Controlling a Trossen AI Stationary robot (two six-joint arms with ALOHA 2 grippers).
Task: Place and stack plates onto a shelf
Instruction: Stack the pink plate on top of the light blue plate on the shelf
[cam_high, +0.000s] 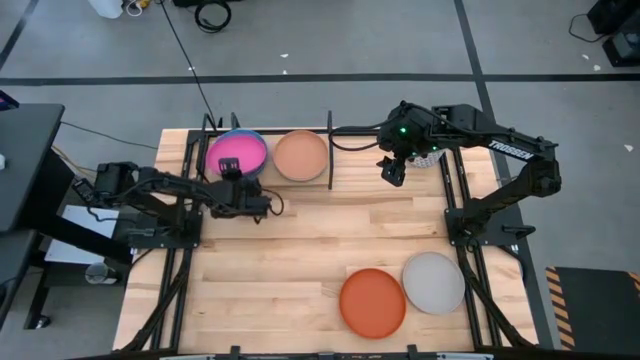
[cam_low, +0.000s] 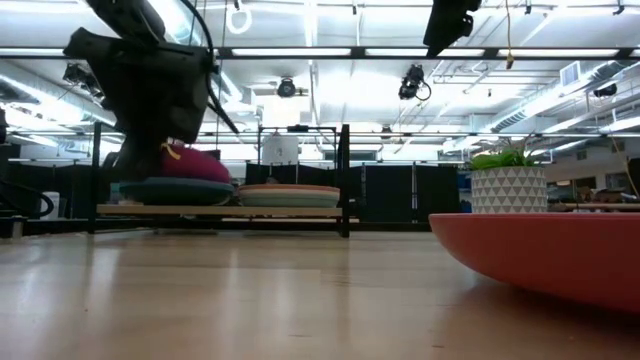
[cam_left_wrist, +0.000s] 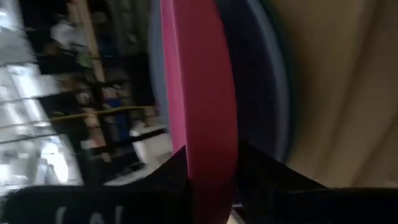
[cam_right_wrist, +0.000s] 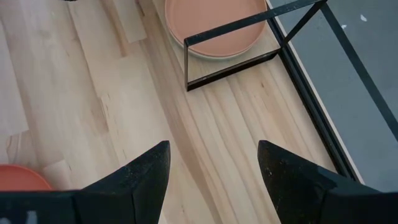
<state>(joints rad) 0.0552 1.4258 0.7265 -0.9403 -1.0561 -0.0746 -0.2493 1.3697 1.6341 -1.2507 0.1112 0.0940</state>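
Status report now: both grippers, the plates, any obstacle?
Left gripper shut on magenta plate at shelf. Right gripper open, empty, raised. Orange plate, grey plate waiting. No obstacle seen.

the table (cam_high: 300, 260) is pale wood planks. the shelf (cam_high: 270, 150) stands at its far edge; the bay just beyond the left end effector (cam_high: 232, 176) carries a stack topped by the magenta plate (cam_high: 238, 153), and the next bay, between the two end effectors, carries the peach plate (cam_high: 301, 155). well apart from the right end effector (cam_high: 392, 173), at the near edge, the orange plate (cam_high: 372, 302) and the grey plate (cam_high: 433, 282) lie touching.
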